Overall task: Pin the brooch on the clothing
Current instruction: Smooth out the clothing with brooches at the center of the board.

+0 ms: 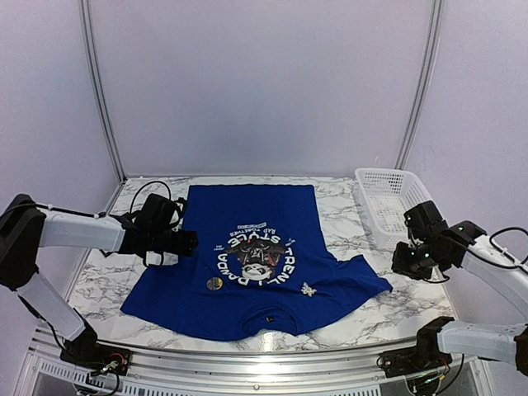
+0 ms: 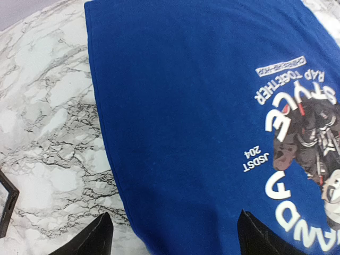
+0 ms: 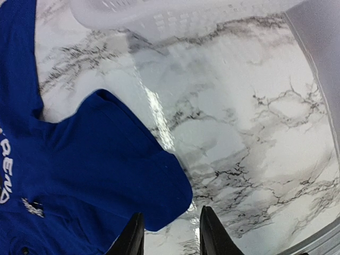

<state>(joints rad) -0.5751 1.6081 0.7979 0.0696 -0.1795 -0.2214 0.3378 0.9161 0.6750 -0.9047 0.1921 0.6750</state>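
White panel walls on three sides, marble-pattern table (image 1: 338,210) under both arms. Blue T-shirt (image 1: 247,214) flat at table centre, collar toward the arm bases, hem toward the back wall, so panda print (image 1: 257,262) upside down for the top camera. Small silvery brooch (image 1: 308,289) on the shirt just right of the print, near the right-hand sleeve; same brooch (image 3: 33,207) at lower left of the right wrist view, on blue cloth. Pinned through or just resting: cannot tell. Round gold-toned badge (image 1: 214,283) on the shirt left of the print. Tiny dark item (image 1: 269,318) at the collar, too small to identify. Left gripper (image 1: 188,244) over the shirt's left edge by the sleeve, spread wide, nothing between the fingers. Same left gripper (image 2: 175,239) from its own wrist camera: one fingertip over bare marble, the other over blue cloth, shirt edge running between them. Touching the cloth or hovering: cannot tell. Right gripper (image 1: 410,262) off the shirt, over bare marble just past the right sleeve tip. Same right gripper (image 3: 171,236) from its wrist camera: narrow gap between the fingers, marble visible through it, nothing held, sleeve tip just beside one finger. White plastic mesh basket (image 1: 388,202) at the right rear of the table, beyond the right gripper, apart from the shirt
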